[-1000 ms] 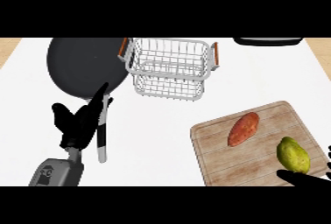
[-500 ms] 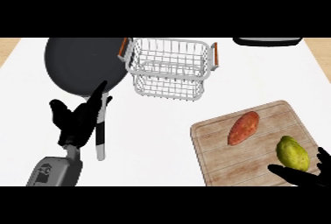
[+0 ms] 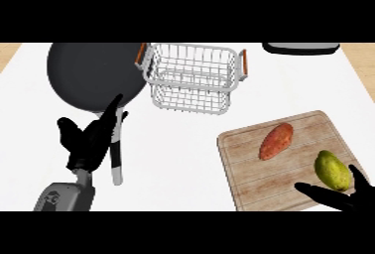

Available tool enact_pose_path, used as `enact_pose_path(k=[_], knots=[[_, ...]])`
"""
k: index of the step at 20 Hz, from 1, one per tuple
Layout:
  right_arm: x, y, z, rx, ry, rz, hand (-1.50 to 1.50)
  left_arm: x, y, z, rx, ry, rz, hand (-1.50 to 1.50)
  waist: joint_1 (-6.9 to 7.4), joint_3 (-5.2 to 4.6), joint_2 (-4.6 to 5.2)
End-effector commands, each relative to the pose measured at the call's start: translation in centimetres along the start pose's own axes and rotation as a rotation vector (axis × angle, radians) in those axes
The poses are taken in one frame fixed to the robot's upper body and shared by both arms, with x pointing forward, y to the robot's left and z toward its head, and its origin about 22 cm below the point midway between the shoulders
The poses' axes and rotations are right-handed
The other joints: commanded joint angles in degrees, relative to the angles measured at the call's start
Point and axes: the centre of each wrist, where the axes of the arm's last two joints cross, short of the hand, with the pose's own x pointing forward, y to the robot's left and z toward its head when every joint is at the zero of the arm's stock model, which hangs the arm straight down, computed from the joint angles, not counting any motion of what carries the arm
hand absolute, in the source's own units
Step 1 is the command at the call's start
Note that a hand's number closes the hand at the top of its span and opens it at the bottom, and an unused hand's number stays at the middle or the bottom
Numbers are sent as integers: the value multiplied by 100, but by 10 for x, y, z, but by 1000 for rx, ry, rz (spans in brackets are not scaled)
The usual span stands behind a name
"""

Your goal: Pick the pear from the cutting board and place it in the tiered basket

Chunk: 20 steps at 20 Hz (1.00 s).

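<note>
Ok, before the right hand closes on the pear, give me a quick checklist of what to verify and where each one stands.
1. Pear lies on the cutting board, near its right edge: ok.
2. Right hand is at the pear, fingers spread on either side below it: ok.
3. Fingers curled round the pear: not ok, the hand is open.
4. Sweet potato lies apart from the pear, out of the grasp: ok.
5. Tiered basket stands upright with nothing in its top tier: ok.
6. Left hand rests open over the pan's handle, away from the route to the basket: ok.
</note>
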Motion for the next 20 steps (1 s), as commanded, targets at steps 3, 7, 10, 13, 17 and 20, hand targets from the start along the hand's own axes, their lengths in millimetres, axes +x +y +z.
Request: enact_pose_path(k=[3,7,10,13,17,20], knots=[[0,30,-9,104,1,1,150,0,16,-5,-11,-7,0,0,28,129,69],[-3,16,-20,68,-112,-2,150,0,-9,-8,-22,-5,5,0,7,133,64],[-2,38,-19,42,-112,10,150,-2,3,1,-1,-13,-2,0,54,131,61],[2,27,-31,3,-124,21,150,-6,3,-2,-5,-14,5,0,31,131,65],[6,47,-2,-49,-226,100,150,5,-11,-2,-36,-9,14,0,45,126,54],[-8,58,8,-102,-373,509,150,-1,7,-8,-37,-8,-23,0,247,81,109]])
